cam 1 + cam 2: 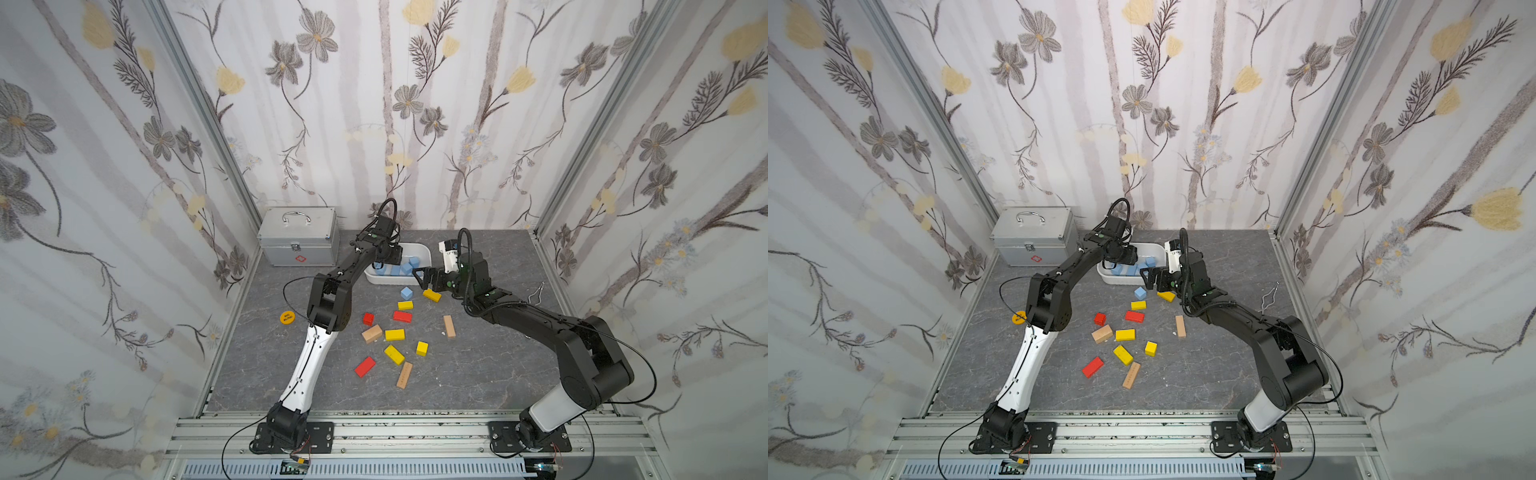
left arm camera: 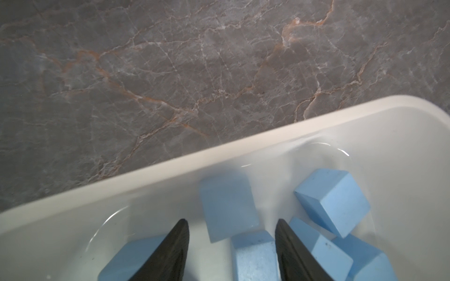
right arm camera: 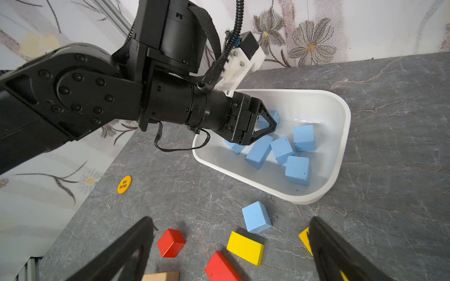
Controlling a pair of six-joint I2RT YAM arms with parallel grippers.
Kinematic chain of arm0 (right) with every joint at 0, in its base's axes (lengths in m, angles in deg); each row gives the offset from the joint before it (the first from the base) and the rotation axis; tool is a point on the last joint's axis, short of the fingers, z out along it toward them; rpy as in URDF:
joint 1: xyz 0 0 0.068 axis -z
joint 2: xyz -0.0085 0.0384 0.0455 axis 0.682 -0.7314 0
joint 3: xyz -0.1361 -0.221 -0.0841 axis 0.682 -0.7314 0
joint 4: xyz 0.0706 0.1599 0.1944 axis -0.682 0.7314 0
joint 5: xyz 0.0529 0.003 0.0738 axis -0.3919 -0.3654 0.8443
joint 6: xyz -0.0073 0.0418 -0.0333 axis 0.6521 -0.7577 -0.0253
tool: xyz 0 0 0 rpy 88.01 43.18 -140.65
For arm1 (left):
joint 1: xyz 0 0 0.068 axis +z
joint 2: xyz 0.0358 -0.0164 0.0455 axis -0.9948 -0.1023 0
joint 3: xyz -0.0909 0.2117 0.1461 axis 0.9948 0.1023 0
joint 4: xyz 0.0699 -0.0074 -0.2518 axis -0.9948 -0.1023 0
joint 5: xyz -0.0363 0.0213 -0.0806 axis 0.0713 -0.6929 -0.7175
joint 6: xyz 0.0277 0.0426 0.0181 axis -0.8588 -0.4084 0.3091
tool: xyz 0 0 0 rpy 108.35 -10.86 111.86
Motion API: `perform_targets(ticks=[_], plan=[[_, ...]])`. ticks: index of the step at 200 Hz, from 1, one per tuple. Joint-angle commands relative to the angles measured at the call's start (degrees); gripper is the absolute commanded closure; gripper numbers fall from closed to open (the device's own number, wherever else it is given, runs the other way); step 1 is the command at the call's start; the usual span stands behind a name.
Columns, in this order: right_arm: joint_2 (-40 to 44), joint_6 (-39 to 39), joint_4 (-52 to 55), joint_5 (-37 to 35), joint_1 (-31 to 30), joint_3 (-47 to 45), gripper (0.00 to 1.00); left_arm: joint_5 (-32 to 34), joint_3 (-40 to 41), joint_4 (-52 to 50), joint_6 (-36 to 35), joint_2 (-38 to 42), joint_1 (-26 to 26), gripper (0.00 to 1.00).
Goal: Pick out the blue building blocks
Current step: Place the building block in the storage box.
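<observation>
Blue blocks (image 3: 298,170) lie heaped in the white bin (image 3: 342,136), which sits toward the far edge of the surface (image 1: 478,374), about midway along it, where either arm can reach. The left end effector (image 2: 232,243) hangs inside the bin's rim, low over the heap, with its jaws apart and nothing pinched between them. One block beneath it looks smeared in the left wrist view while its neighbours are sharp, so it is probably dropping. The low height would keep a block from bouncing out. A single blue cube (image 3: 257,217) sits out on the surface, just in front of the bin's near wall. It is close to a yellow block (image 3: 245,247), apparently without touching it. The right end effector (image 3: 231,253) hovers on the near side of that cube, spread wide and empty and pointing toward it, which looks like the line-up for taking this last loose blue piece. The wide spread gives room to straddle the cube, though another yellow block (image 3: 304,239) lies right by one finger and could get nudged. Red blocks (image 1: 365,366) and tan blocks (image 1: 449,326) lie scattered across the middle of the surface, unwanted by the task.
</observation>
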Motion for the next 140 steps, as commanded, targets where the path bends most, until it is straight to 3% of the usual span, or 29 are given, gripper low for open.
perform_targets(ticks=[1,61,140], plan=[[0.37,0.39,-2.99,0.94,0.02,-0.14,0.00,-0.13,-0.44,1.14,0.02,1.20,0.07,0.40],[1.89,0.62,-2.46,0.95,-0.07,-0.66,0.00,-1.27,-0.35,1.13,0.97,3.19,0.06,0.40],[2.68,0.68,-2.63,0.85,-0.16,-1.54,0.00,-4.47,0.13,1.62,3.58,3.52,0.06,0.47]])
